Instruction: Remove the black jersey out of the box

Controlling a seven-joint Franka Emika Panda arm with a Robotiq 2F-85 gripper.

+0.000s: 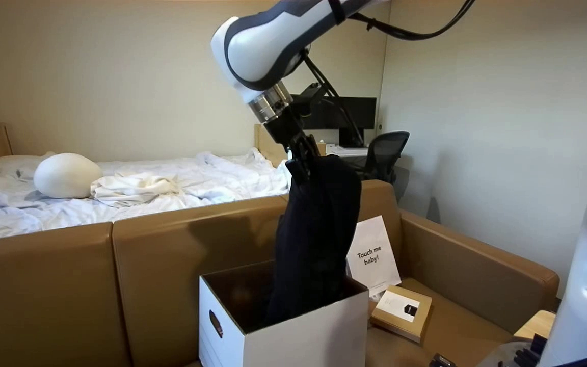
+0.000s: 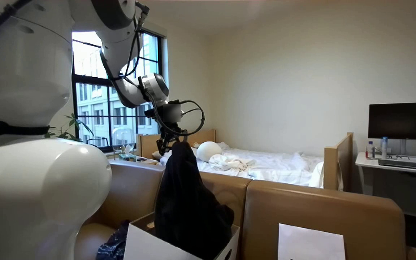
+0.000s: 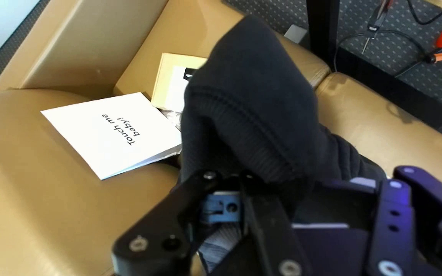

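Note:
The black jersey [image 1: 319, 239] hangs from my gripper [image 1: 303, 165] in a long tall bunch, and its lower part is still inside the white box [image 1: 306, 336]. In an exterior view the jersey [image 2: 190, 202] rises to a narrow top at the gripper [image 2: 172, 141], and its lower folds fill much of the box [image 2: 154, 243]. In the wrist view the jersey's ribbed edge [image 3: 259, 92] folds over in front of the fingers [image 3: 309, 184]. The fingers are shut on the cloth; the exact pinch is hidden by folds. The jersey's bottom end is hidden in the box.
The box stands on a brown sofa [image 1: 171, 285] against its backrest. A white "Touch me baby!" card [image 1: 373, 255] and a small tan box [image 1: 403, 312] lie beside it. A dark blue patterned cloth [image 2: 113, 243] lies beside the box. A bed [image 1: 212, 176] stands behind the sofa.

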